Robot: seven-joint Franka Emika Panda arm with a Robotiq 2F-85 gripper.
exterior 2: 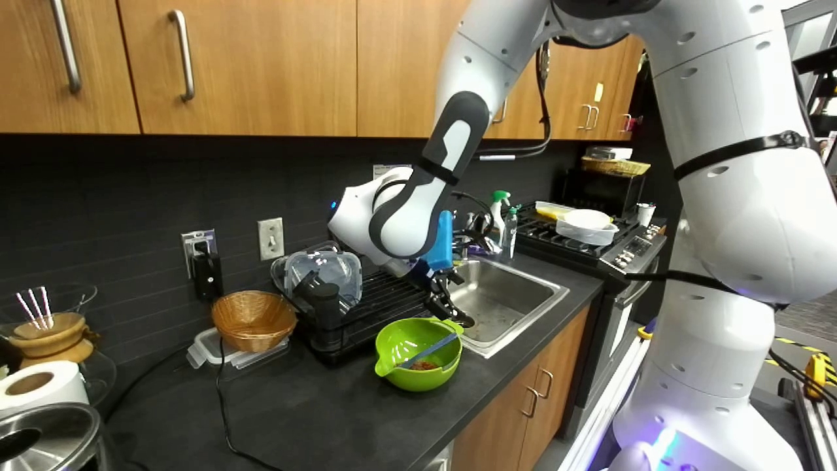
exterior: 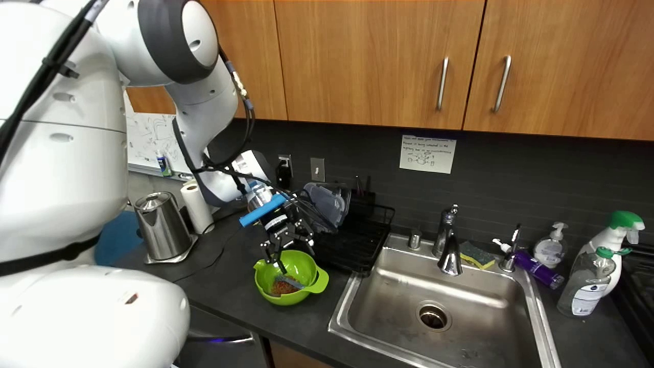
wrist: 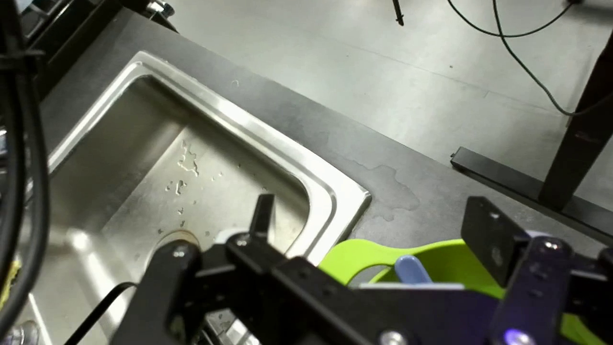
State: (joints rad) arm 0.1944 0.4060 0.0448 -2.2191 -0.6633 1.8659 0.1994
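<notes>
From the left in an exterior view, a steel kettle (exterior: pixel 162 225) and a paper towel roll (exterior: pixel 196 207) stand on the dark table (exterior: pixel 219 286), then comes a green bowl (exterior: pixel 305 269) toward the near edge, holding reddish-brown food (exterior: pixel 282 289) and a blue-grey utensil (exterior: pixel 290 281). The gripper (exterior: pixel 296 258) hangs close to this bowl, its jaws released and spread wide apart. Farther right are a black dish rack (exterior: pixel 343 249), on the bowl's far side, a steel sink (exterior: pixel 393 306) and a clear bottle (exterior: pixel 587 286).
</notes>
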